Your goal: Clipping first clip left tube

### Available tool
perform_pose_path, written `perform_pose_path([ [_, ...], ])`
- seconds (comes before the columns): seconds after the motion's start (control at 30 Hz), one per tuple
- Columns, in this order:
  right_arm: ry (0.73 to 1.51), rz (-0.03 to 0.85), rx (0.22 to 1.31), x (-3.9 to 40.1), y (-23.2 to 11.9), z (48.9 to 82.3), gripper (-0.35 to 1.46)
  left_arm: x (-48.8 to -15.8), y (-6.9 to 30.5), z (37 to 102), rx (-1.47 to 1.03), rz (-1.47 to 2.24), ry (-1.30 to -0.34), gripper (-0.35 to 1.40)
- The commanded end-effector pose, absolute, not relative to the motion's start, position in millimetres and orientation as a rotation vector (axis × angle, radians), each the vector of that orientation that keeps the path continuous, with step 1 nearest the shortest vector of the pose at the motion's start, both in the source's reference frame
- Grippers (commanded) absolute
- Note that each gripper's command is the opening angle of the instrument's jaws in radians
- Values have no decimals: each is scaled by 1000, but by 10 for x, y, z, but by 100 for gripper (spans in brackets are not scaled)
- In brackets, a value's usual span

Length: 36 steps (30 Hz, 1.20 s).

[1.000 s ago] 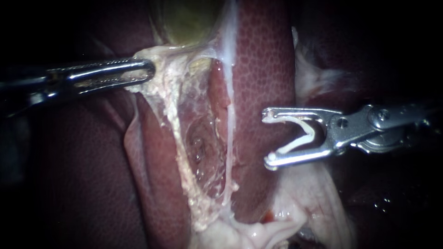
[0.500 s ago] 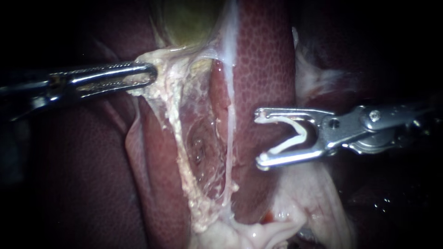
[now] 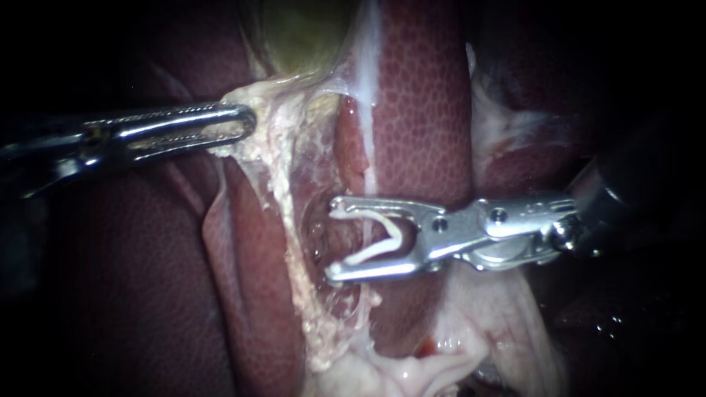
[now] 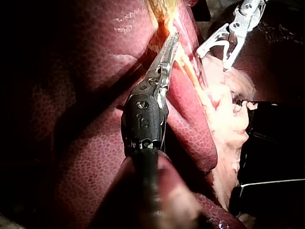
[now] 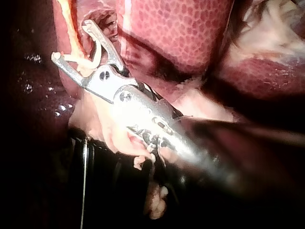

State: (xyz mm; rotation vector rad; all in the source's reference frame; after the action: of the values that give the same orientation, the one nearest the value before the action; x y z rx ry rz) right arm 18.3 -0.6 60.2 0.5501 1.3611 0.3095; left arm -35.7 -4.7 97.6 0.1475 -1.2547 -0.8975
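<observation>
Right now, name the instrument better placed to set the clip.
Right. The right instrument carries the clip in its jaws at the thin tube; the left instrument has its jaws shut on tissue.

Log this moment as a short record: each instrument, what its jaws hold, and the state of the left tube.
left instrument: jaws shut on pale tissue below the gallbladder
right instrument: jaws spread wide, holding an open white clip
left tube: just past the right instrument's jaw tips, no clip on it
liver: behind the tube
</observation>
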Motion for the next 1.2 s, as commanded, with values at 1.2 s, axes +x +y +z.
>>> perform_pose_path([
  [1.2,1371,273,696,238,-46,636,60,-358,-49,976,147,-897,-1255,-35],
])
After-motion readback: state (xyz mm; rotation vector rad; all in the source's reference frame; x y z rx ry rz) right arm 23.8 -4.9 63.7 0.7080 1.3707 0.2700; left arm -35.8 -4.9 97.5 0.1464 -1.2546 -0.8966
